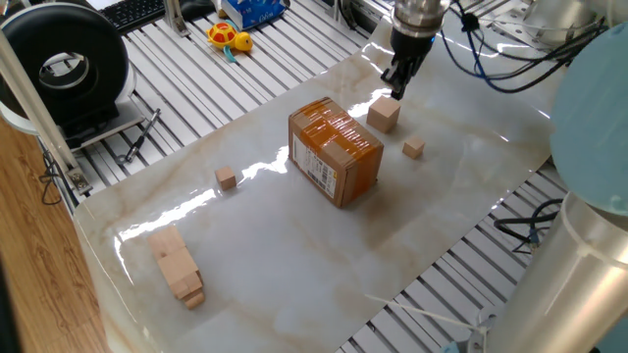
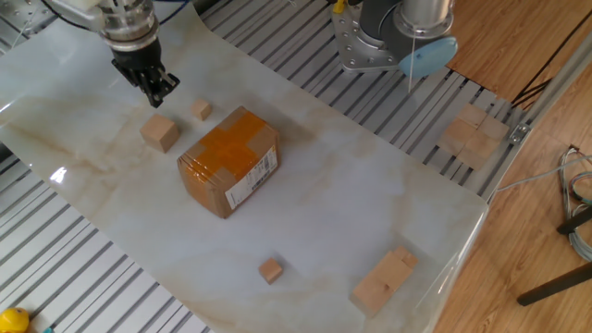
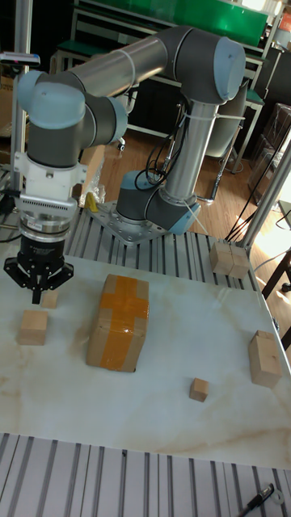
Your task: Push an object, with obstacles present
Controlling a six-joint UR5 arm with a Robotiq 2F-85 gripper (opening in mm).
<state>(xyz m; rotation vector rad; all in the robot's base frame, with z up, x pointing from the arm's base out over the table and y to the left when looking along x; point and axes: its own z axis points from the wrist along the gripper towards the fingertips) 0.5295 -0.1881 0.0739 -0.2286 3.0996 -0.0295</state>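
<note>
The object, a plain light-wood cube (image 1: 384, 116) (image 2: 159, 132) (image 3: 33, 327), sits on the marble-look table sheet beside the taped cardboard box (image 1: 336, 150) (image 2: 228, 159) (image 3: 119, 321). My gripper (image 1: 395, 90) (image 2: 155, 96) (image 3: 36, 298) hangs just above and behind the cube, fingers shut together and holding nothing. It stands apart from the cube. One tiny cube (image 1: 414, 148) (image 2: 202, 109) (image 3: 50, 300) lies close to the gripper. A second tiny cube (image 1: 227, 177) (image 2: 270, 270) (image 3: 199, 389) lies on the far side of the box.
Long pale wooden blocks (image 1: 177, 265) (image 2: 384, 280) (image 3: 264, 358) lie near one corner of the sheet. More wooden blocks (image 2: 472, 134) (image 3: 230, 258) rest on the slatted frame off the sheet. The arm's base (image 2: 384, 42) stands on the slats by the sheet's edge.
</note>
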